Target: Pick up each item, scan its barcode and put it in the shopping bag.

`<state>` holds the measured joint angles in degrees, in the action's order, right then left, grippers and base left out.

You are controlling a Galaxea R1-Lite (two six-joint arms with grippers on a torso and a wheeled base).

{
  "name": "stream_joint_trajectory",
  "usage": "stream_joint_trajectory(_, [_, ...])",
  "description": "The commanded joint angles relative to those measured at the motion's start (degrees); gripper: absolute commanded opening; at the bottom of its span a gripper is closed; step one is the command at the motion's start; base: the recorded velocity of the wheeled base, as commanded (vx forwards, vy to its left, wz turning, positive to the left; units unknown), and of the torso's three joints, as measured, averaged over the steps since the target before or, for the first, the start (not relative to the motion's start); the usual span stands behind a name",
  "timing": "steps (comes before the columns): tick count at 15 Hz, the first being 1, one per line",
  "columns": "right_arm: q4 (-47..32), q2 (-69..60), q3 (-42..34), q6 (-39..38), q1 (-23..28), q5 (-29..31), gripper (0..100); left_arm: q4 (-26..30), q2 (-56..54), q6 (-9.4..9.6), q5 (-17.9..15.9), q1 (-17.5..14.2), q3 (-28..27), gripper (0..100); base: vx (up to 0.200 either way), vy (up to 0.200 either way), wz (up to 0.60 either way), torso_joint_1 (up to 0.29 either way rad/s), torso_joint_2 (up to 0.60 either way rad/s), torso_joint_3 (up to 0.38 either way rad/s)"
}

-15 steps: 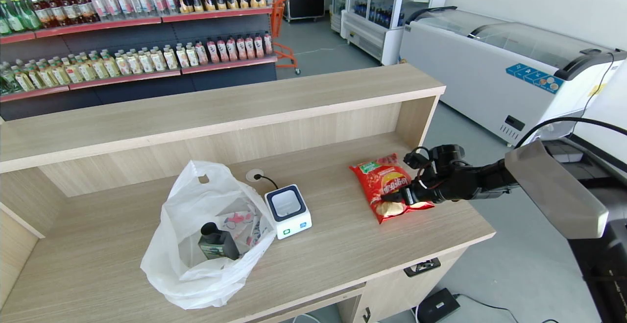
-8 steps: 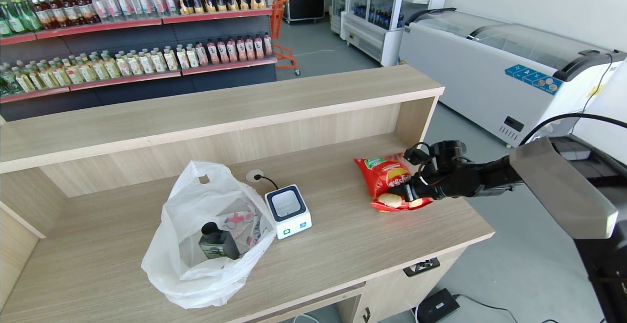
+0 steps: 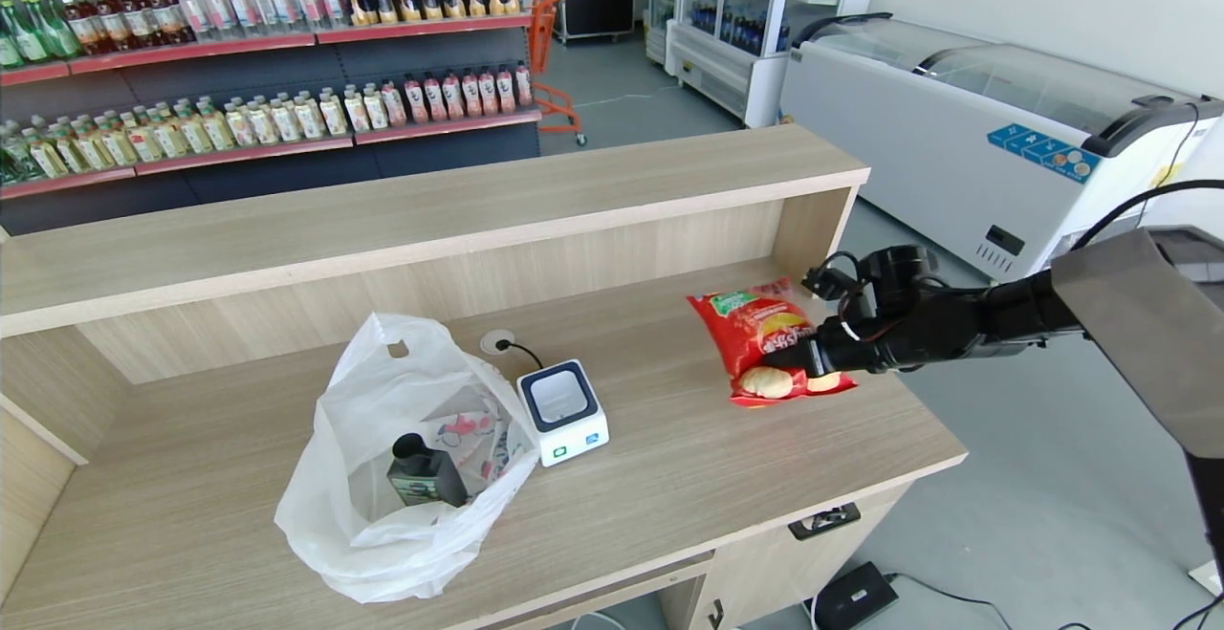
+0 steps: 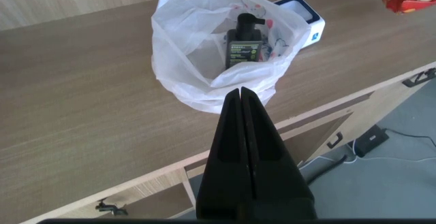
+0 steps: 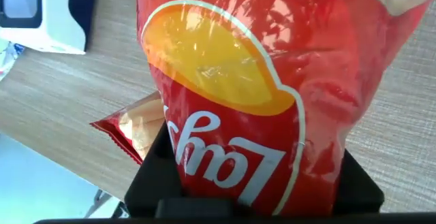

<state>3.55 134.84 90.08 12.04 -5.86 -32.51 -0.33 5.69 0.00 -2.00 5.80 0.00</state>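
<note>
At two o'clock from the single white scanner (image 3: 562,412), the right end effector (image 3: 798,362) is clamped on one red chip bag (image 3: 755,334), which is tilted up at the worktop's (image 3: 669,477) right end. At eight o'clock, just beside the scanner, one white shopping bag (image 3: 382,534) holds one dark bottle (image 3: 426,472). The left end effector (image 4: 240,93) has its fingers pressed together.

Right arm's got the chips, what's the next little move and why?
Probably carry the chip bag toward the robot's left, over the scanner: the right end effector grips it at the counter's right end, and the scanner's window faces up, uncovered.
</note>
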Motion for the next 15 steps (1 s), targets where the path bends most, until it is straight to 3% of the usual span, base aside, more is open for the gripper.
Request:
stream_joint_trajectory(1, [-1.0, -5.5, -1.9, -2.8, 0.9, -2.6, 0, 0.0, 0.0, 0.00, 0.0, 0.0, 0.0, 0, 0.000, 0.000, 0.00, 0.000, 0.00, 0.000])
stream_joint_trajectory(5, [-2.5, -11.1, -5.2, -13.7, 1.7, -6.7, 0, 0.0, 0.0, 0.00, 0.0, 0.0, 0.0, 0, 0.000, 0.000, 0.00, 0.000, 0.00, 0.000])
stream_joint_trajectory(8, [-1.9, -19.4, -8.0, -25.7, 3.3, -22.0, 0, 0.0, 0.0, 0.00, 0.0, 0.0, 0.0, 0, 0.000, 0.000, 0.00, 0.000, 0.00, 0.000])
stream_joint_trajectory(11, [-0.6, -25.6, -8.0, -34.2, 1.9, -26.6, 0, 0.0, 0.0, 0.00, 0.0, 0.0, 0.0, 0, 0.000, 0.000, 0.00, 0.000, 0.00, 0.000])
stream_joint_trajectory(15, [-2.1, -32.7, -6.0, -35.8, -0.5, -28.7, 0, 0.0, 0.0, 0.00, 0.0, 0.0, 0.0, 0, 0.000, 0.000, 0.00, 0.000, 0.00, 0.000])
